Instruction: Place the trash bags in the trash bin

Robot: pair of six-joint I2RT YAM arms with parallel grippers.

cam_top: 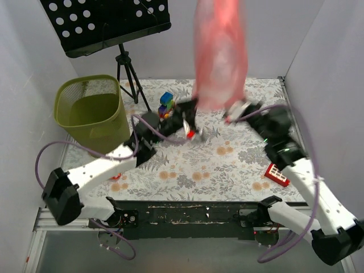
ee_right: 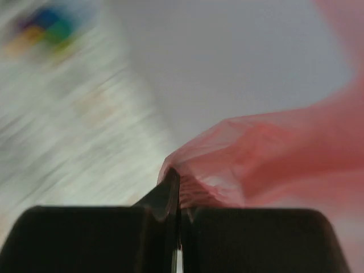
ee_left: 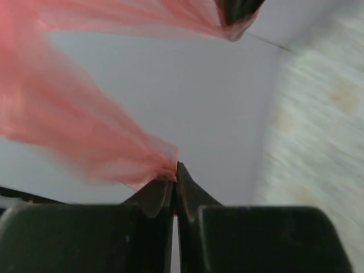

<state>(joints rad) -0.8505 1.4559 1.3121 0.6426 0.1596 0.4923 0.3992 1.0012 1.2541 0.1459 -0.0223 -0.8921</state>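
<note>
**Bag is being held up by both grippers, away from the bin**

Left gripper (ee_left: pixel 175 173) is clamping down on a bunched corner of the trash bag (cam_top: pixel 220 54). Its jaws are pressing together, and the red film is fanning out from the tips up and to the left. Right gripper (ee_right: pixel 174 179) is doing the same: jaws clenched, pinching a gathered fold, with the film spreading out to the right of the tips.

From the top camera, the bag is standing up as a tall pink sheet over the far middle of the table (cam_top: pixel 227 165), and the two grippers are gripping its lower edge, one at each end (heavy motion blur, so the exact tip positions are unclear). The film is stretching between the two pinch points.

The trash bin (cam_top: pixel 114 128) is sitting upright at the far left of the table, well apart from the bag, with nothing red showing inside it. A music stand (cam_top: pixel 108 23) is standing behind the bin. Colored blocks (cam_top: pixel 166 102) are sitting just beside the left gripper, and a red block (cam_top: pixel 277 174) is lying near the right arm.
</note>
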